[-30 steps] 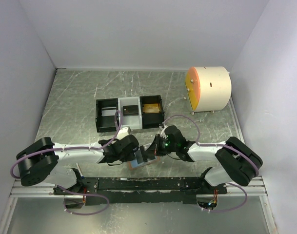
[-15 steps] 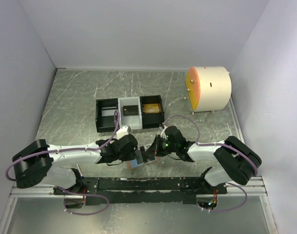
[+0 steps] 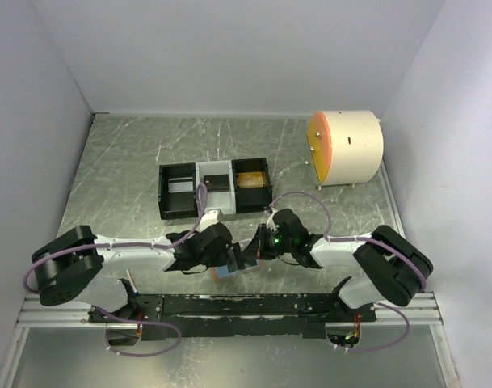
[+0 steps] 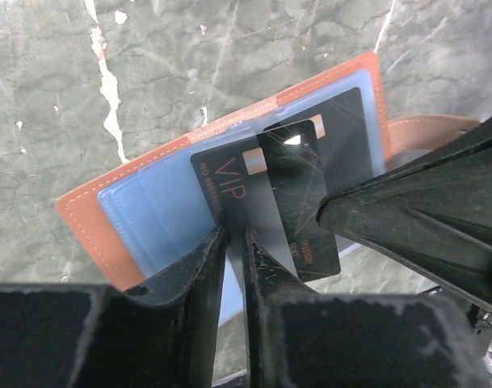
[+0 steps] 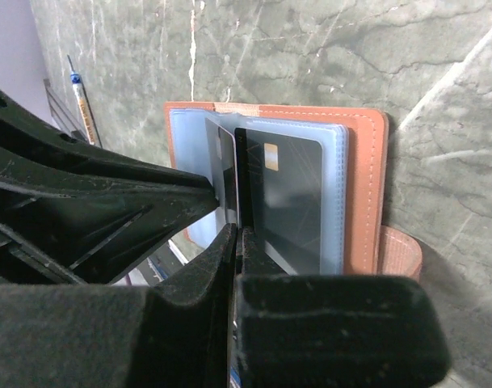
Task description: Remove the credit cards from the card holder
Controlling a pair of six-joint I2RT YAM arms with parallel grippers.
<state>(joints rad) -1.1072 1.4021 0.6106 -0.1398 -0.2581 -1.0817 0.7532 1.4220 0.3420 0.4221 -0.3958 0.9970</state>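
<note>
The card holder lies open near the table's front edge, salmon-pink outside with pale blue pockets. From above, both grippers meet over it. A dark "VIP" credit card sticks out of a pocket. My left gripper straddles its lower edge, jaws a narrow gap apart. A second dark card lies tilted across it. My right gripper is shut on a thin dark card edge. Another dark card sits in the right pocket. In the top view dark cards show between the left gripper and right gripper.
A black-and-grey three-compartment tray stands behind the wallet. A white drum with an orange face sits at the back right. The wallet's tab pokes out on its right side. A black mounting rail runs along the front edge.
The left arm's elbow swung left and back right while its gripper stayed at the wallet. The right arm and the wallet held still.
</note>
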